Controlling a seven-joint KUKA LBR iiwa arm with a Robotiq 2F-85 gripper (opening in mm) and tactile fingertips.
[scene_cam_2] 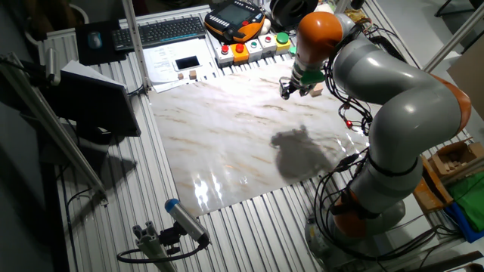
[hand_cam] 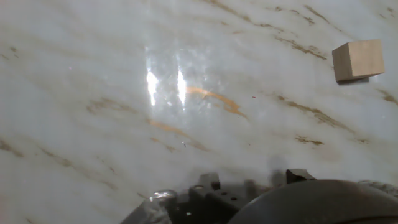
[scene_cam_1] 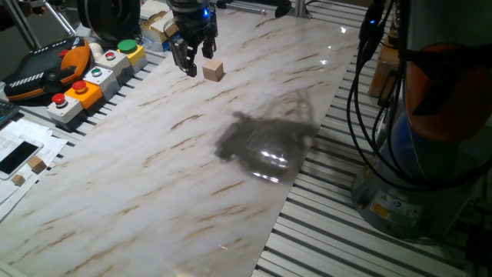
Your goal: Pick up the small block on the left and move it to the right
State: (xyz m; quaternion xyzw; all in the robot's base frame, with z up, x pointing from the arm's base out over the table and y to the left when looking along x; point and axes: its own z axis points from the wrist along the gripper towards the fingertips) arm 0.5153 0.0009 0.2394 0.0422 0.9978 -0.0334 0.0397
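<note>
The small block (scene_cam_1: 214,71) is a plain tan wooden cube resting on the marbled tabletop (scene_cam_1: 192,169) near its far edge. My gripper (scene_cam_1: 195,58) hangs just left of the block, well above the surface. Its two dark fingers stand apart with nothing between them, so it is open. In the hand view the small block (hand_cam: 357,60) lies at the upper right, off to the side of the fingers' line. From the other fixed view the gripper (scene_cam_2: 291,89) is seen beside the small block (scene_cam_2: 316,91), which the arm partly hides.
A row of button boxes (scene_cam_1: 84,85) and an orange teach pendant (scene_cam_1: 46,69) line the table's left edge. A phone (scene_cam_1: 17,156) on papers and a tinier tan cube (scene_cam_1: 36,164) lie nearer. The robot base (scene_cam_1: 430,154) with cables stands on the right.
</note>
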